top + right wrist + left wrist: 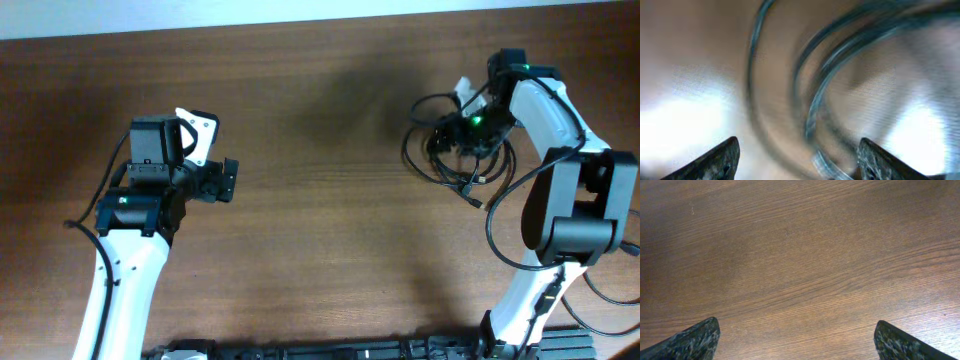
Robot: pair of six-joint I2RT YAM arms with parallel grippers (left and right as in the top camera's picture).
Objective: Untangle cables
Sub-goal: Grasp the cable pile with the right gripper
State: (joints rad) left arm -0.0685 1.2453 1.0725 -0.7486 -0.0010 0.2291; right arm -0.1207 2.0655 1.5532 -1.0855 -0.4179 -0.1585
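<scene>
The cables (pixel 448 150) are thin black cords bunched in loose loops at the far right of the brown table. My right gripper (pixel 462 128) is down in the bunch. In the right wrist view its fingers (pixel 797 162) stand apart, and blurred cable loops (pixel 815 95) run close between and above them. I cannot tell whether a fingertip touches a cord. My left gripper (pixel 228 180) hovers over bare wood at the left, far from the cables. Its fingers (pixel 797 340) are wide apart with nothing between them.
The wooden table (pixel 320 220) fills the overhead view, with a pale strip along its far edge. The right arm's own black wires (pixel 600 290) trail at the lower right near its base. A dark rail runs along the front edge (pixel 350 350).
</scene>
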